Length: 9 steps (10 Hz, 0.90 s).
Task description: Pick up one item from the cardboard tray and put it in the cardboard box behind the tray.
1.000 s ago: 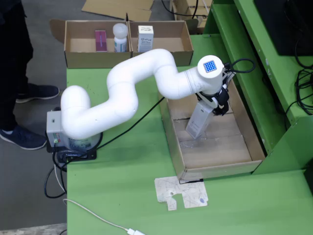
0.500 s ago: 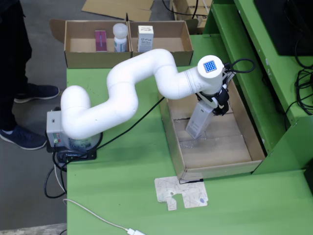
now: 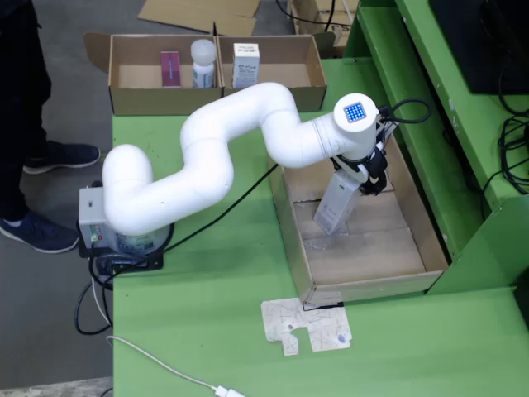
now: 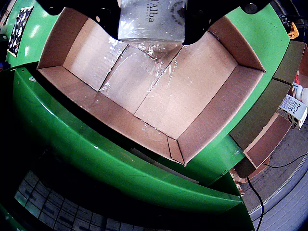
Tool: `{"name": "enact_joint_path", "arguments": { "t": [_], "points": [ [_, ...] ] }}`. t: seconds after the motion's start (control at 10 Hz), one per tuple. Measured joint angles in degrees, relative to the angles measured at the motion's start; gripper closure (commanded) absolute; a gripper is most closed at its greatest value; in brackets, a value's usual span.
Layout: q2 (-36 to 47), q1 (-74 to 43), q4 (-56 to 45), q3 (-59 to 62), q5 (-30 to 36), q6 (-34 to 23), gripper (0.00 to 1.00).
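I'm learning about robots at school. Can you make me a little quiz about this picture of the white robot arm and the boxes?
1. True or false: the gripper is holding a white carton.
2. What is the carton hanging above? A) the cardboard tray B) the bare green table C) the floor
3. How many things stand in the cardboard box at the back of the table in the still view?

Key
1. True; the wrist view shows it clamped between the fingers.
2. A
3. Three: a pink packet, a white bottle and a small white box.

The held pale box (image 4: 152, 19) reads "Alba"; other print is too small to read.
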Motion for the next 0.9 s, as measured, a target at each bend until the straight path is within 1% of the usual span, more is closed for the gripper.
{"name": "enact_joint_path", "arguments": {
  "t": [0.9],
  "points": [
    [0.3,-0.1,-1.2,0.1,0.0,0.1,1.00]
  ]
}}
